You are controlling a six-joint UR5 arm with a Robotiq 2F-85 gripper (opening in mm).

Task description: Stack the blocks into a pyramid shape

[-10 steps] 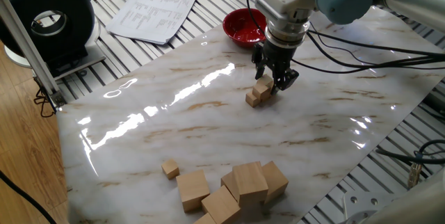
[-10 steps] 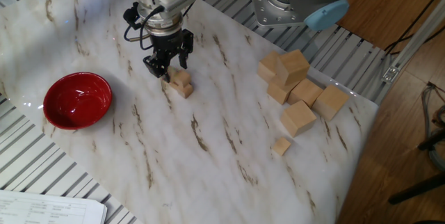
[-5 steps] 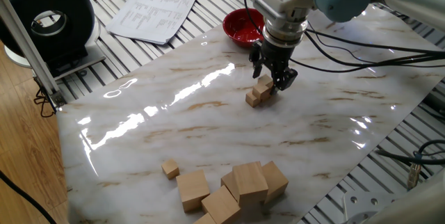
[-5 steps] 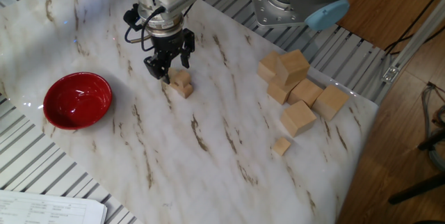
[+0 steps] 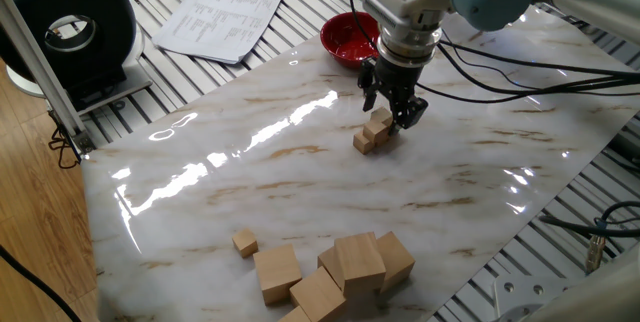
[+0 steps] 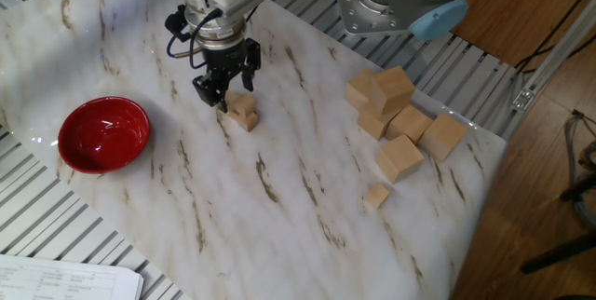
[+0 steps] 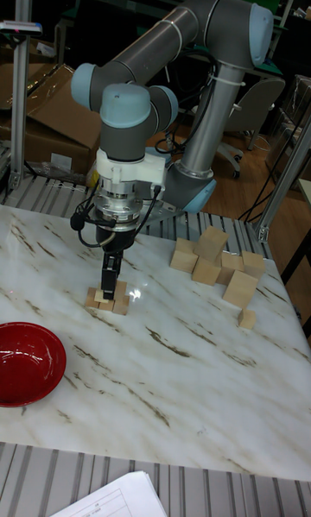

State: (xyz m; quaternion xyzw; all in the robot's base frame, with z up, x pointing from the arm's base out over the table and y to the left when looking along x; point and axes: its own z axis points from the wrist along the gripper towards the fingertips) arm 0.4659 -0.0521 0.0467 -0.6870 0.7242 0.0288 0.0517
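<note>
Small block stack (image 5: 374, 132) (image 6: 242, 111) (image 7: 108, 298) sits on the marble counter (image 5: 300, 182) (image 6: 279, 197) (image 7: 173, 370), an upper cube resting on lower cubes. The gripper (image 5: 393, 113) (image 6: 223, 87) (image 7: 110, 284) hangs directly over it, fingers (image 6: 209, 91) parted, just above the top cube and gripping nothing. One loose small block (image 5: 245, 242) (image 6: 376, 196) (image 7: 247, 318) lies well apart, beside the large cubes (image 5: 340, 267) (image 6: 396, 118) (image 7: 216, 262). A red bowl (image 5: 350, 38) (image 6: 103, 133) (image 7: 28, 363) stands nearby.

Bench (image 5: 250, 177): glossy marble-pattern sheet, smooth, strong glare. Blocks (image 5: 372, 132): bare matt light wood. Larger cubes (image 6: 400, 114): same unpainted wood. Bowl (image 6: 102, 134): glossy red. Gripper (image 6: 224, 90): matt black. Papers (image 5: 222, 14): matt white.
</note>
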